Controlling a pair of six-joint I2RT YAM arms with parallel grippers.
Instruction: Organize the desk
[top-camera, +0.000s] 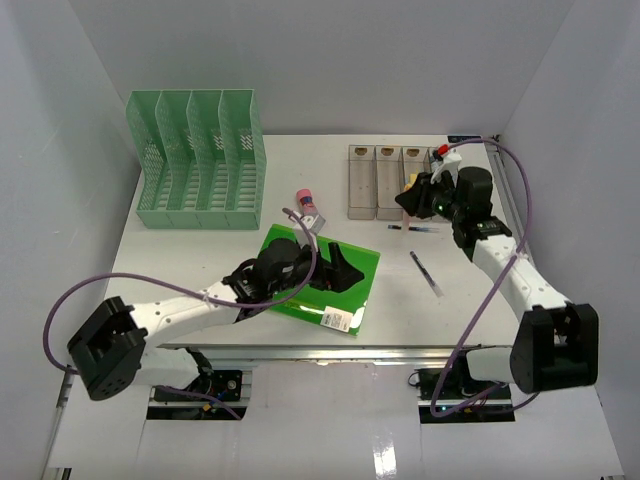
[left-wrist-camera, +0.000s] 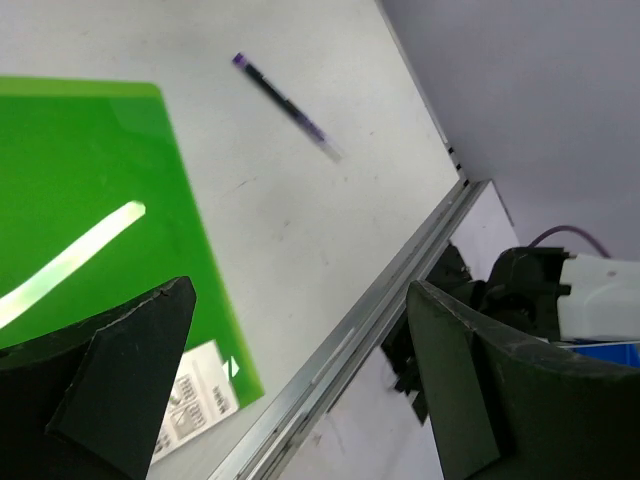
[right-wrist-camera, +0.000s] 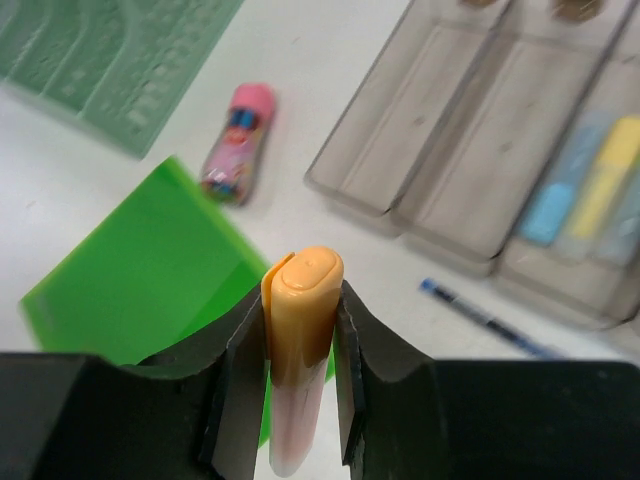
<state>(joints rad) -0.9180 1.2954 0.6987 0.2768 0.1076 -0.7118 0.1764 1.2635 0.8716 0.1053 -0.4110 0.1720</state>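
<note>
The white desk (top-camera: 200, 255) holds a green folder (top-camera: 325, 290) near its front rail. My left gripper (top-camera: 342, 270) is open and empty high above the folder; in the left wrist view (left-wrist-camera: 300, 385) its jaws stand wide apart over the folder's labelled corner (left-wrist-camera: 90, 200) and the rail (left-wrist-camera: 400, 290). My right gripper (top-camera: 408, 207) is shut on an orange-capped highlighter (right-wrist-camera: 300, 310), held upright above the desk in front of the clear tray (top-camera: 390, 185). A pink marker (top-camera: 307, 205) lies between folder and tray.
A green slotted file rack (top-camera: 200, 160) stands at the back left. A dark pen (top-camera: 427, 273) lies right of the folder, and a blue pen (right-wrist-camera: 490, 320) lies in front of the tray. Blue (right-wrist-camera: 560, 195) and yellow (right-wrist-camera: 610, 170) highlighters lie in the tray's compartments.
</note>
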